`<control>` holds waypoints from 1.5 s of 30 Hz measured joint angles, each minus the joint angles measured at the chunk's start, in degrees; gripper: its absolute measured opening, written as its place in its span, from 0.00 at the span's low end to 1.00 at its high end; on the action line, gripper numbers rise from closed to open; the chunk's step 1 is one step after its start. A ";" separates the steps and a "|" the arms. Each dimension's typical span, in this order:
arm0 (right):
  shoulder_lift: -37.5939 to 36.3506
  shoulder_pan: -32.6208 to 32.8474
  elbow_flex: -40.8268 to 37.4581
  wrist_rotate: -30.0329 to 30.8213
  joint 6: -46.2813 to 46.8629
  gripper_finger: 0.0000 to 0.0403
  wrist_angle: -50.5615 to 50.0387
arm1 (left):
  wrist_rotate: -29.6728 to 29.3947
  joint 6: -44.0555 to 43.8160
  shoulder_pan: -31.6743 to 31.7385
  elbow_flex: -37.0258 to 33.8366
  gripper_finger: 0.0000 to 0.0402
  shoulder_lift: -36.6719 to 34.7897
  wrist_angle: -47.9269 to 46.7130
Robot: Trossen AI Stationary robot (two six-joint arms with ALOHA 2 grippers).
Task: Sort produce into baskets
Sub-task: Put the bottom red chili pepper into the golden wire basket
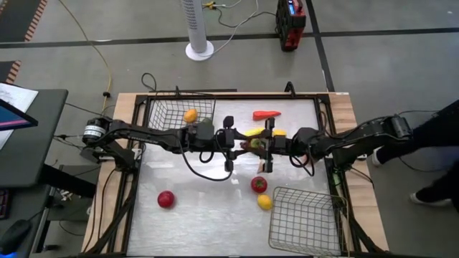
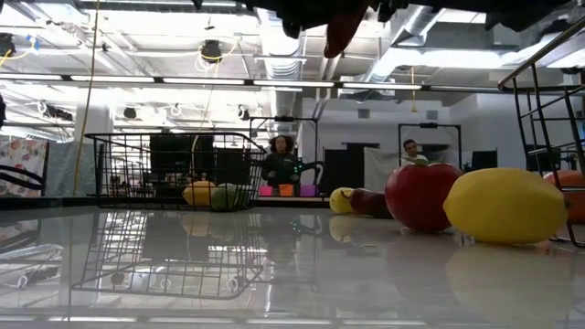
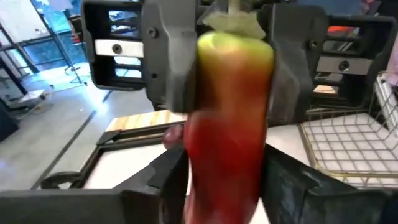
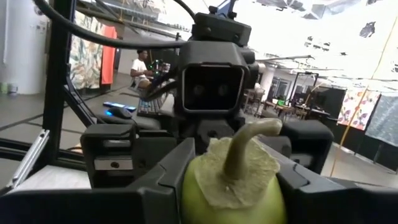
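Observation:
A toy pepper (image 3: 227, 124), red with a green stem end, is held upright above the middle of the table (image 1: 208, 215), between both grippers. My left gripper (image 1: 239, 141) comes from the table's left and my right gripper (image 1: 267, 146) from the right; both are shut on the pepper (image 1: 254, 144). In the low view its red tip (image 2: 343, 32) hangs well above the table. The far-left basket (image 1: 166, 113) holds a yellow-orange fruit (image 1: 190, 115). The near-right basket (image 1: 305, 218) stands on the table. My left gripper pinches the pepper's red lower part (image 3: 205, 168) between its two fingers (image 3: 165, 180), coming level from the table's left. The pepper stands upright, stem up, lifted clear of the table. My right gripper pinches the pepper's green stem end (image 4: 205, 193) between its two fingers (image 4: 152, 186), coming level from the table's right. In the left wrist view its fingers (image 3: 171, 68) stand on either side of the green top. The stem (image 4: 239, 146) points up.
A red long vegetable (image 1: 267, 114) and yellow pieces (image 1: 255, 132) lie at the far side, just beyond the grippers. A red round fruit (image 1: 166, 199) lies near left. A red fruit (image 1: 259, 184) and a lemon (image 1: 265, 202) lie beside the near-right basket.

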 joint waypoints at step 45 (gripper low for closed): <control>-16.17 -11.99 -0.04 -3.51 36.30 0.71 -97.02 | -8.36 -5.81 -8.07 0.02 0.71 -3.51 -18.53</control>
